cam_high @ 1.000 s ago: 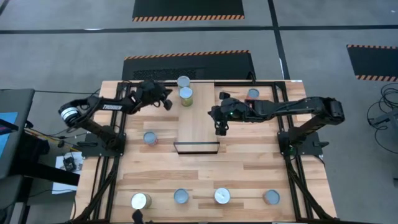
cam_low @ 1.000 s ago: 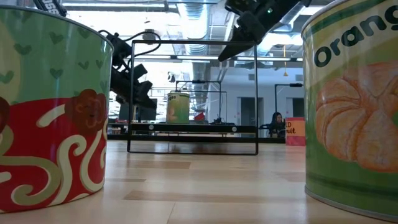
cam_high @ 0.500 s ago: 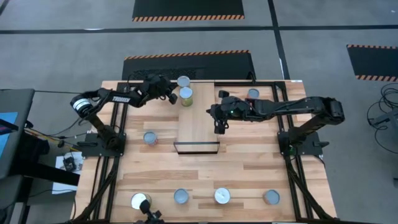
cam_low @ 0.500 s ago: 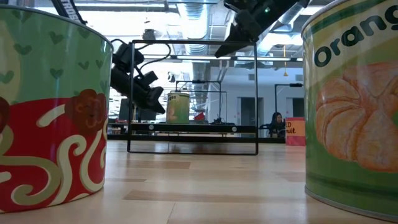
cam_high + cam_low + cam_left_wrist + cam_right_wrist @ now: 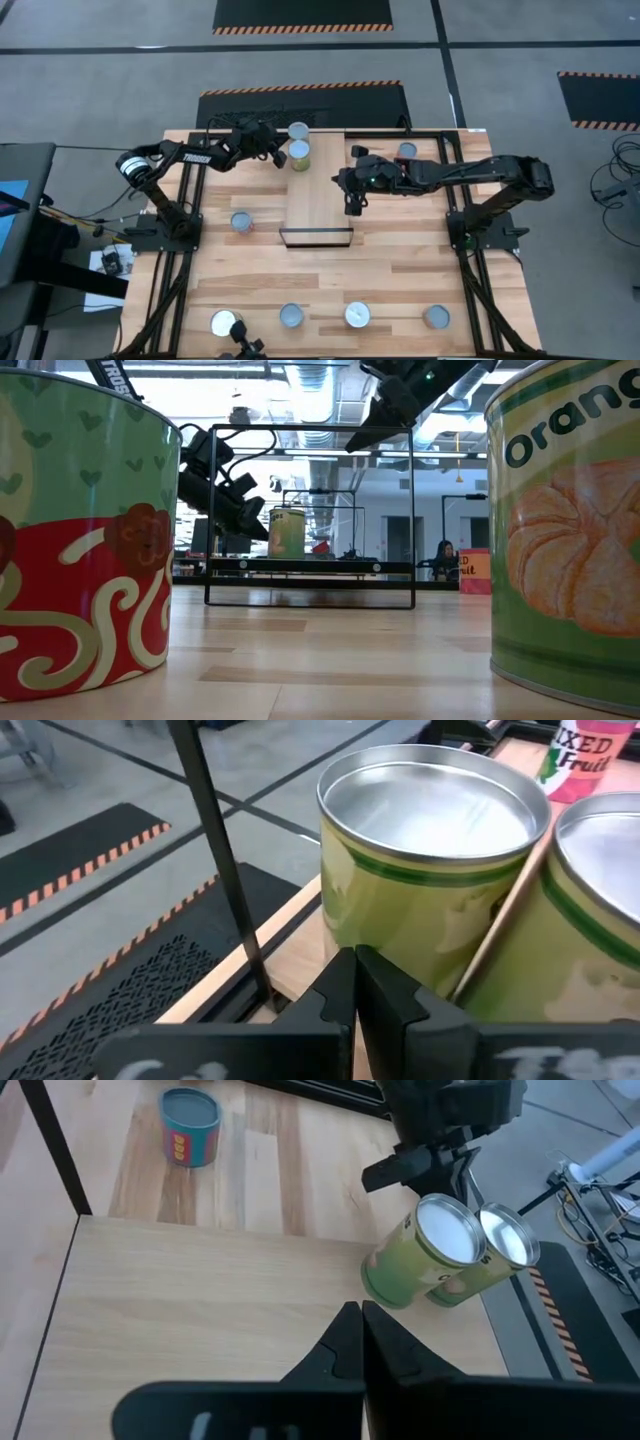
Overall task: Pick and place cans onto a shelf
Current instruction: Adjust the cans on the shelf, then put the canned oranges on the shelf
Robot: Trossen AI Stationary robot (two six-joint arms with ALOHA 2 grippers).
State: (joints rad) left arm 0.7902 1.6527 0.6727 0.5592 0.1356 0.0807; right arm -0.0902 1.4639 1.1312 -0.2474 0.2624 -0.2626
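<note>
The left claw (image 5: 272, 150) sits at the far end of the surface (image 5: 400, 260), at about nine o'clock from two yellow-green cans. Its fingers (image 5: 340, 995) are pressed together, their tips at the side of the farther can and holding nothing. One can (image 5: 299, 154) stands on the far end of the shelf (image 5: 318, 195); the other can (image 5: 296, 132) stands just beyond it, at its twelve o'clock, also on the board, the two almost touching.

The right claw (image 5: 353, 205) hangs above the shelf's three o'clock edge, also pressed together and holding nothing; its wrist view looks down on the bare light wood of the board.

Other cans are spread about: a blue one (image 5: 241, 222) at nine o'clock from the shelf, one (image 5: 406, 151) near the right arm, and four along the near edge (image 5: 226, 323) (image 5: 291, 316) (image 5: 357, 316) (image 5: 435, 317).
</note>
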